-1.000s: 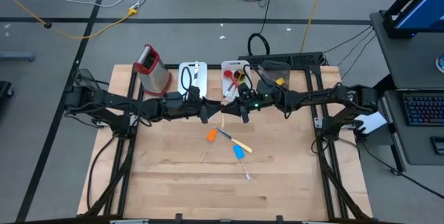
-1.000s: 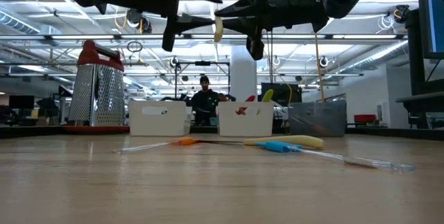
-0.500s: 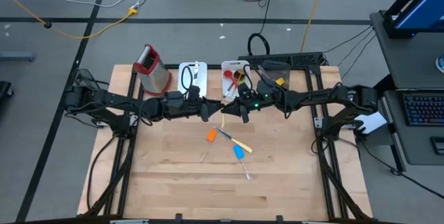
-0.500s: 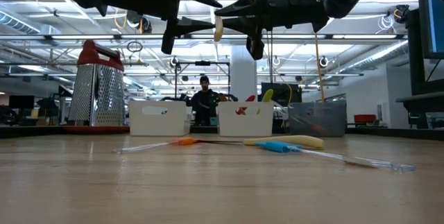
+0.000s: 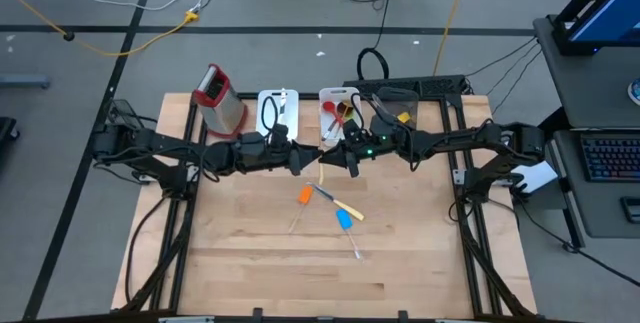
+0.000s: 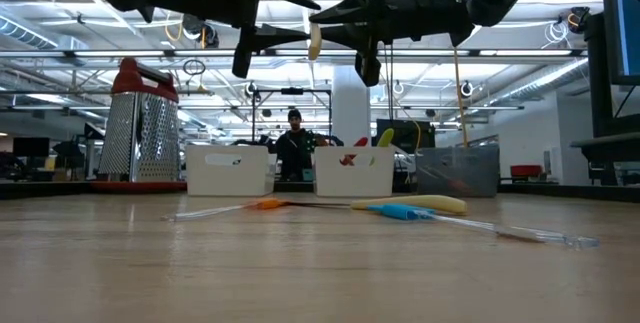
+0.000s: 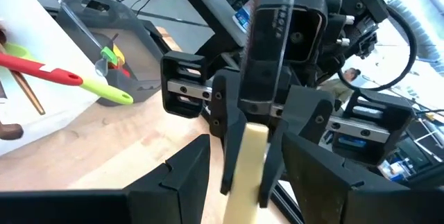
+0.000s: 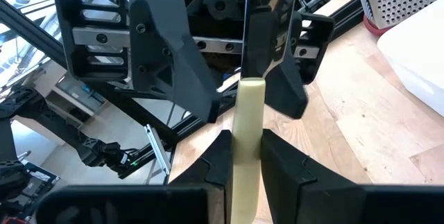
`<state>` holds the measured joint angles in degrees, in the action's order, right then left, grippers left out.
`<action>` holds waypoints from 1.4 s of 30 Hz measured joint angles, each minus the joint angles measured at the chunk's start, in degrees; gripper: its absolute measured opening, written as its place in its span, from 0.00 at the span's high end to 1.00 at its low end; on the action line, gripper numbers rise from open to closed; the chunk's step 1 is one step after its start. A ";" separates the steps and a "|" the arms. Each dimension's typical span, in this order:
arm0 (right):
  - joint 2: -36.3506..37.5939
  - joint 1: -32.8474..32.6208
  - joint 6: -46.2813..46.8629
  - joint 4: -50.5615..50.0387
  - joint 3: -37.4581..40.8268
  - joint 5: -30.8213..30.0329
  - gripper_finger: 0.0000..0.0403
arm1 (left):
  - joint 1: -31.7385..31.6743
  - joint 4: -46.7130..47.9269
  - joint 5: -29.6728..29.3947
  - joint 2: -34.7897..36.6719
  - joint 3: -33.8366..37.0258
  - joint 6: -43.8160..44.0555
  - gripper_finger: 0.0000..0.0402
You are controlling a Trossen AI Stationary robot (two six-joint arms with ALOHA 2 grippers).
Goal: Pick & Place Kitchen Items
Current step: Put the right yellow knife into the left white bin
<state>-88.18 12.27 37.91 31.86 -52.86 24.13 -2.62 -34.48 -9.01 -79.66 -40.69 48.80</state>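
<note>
Jaws of the right gripper (image 8: 243, 161) pinch the cream handle of a knife (image 8: 244, 123) held in the air between the two arms, just in front of the white bins (image 5: 278, 103); the left gripper (image 7: 239, 175) brackets the same handle, fingers spread, not yet clamped. A handover looks underway: next, the left must close before the right lets go. Orange and blue spatulas (image 5: 305, 195) lie on the desk (image 5: 250, 253), nearer than the bins.

The pale cream knife handle (image 8: 247, 141) runs off the right wrist picture's edge, so its end stays unseen. The white rectangular bins' (image 6: 229, 172) contents are mostly hidden behind their walls from table height.
</note>
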 joint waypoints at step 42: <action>0.02 -0.07 1.68 -1.02 0.11 0.24 0.90 | -4.23 1.61 15.46 -5.97 -4.70 2.72 0.54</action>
<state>-88.16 12.21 39.59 30.83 -52.75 24.37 -6.85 -32.87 6.44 -85.62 -45.39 51.53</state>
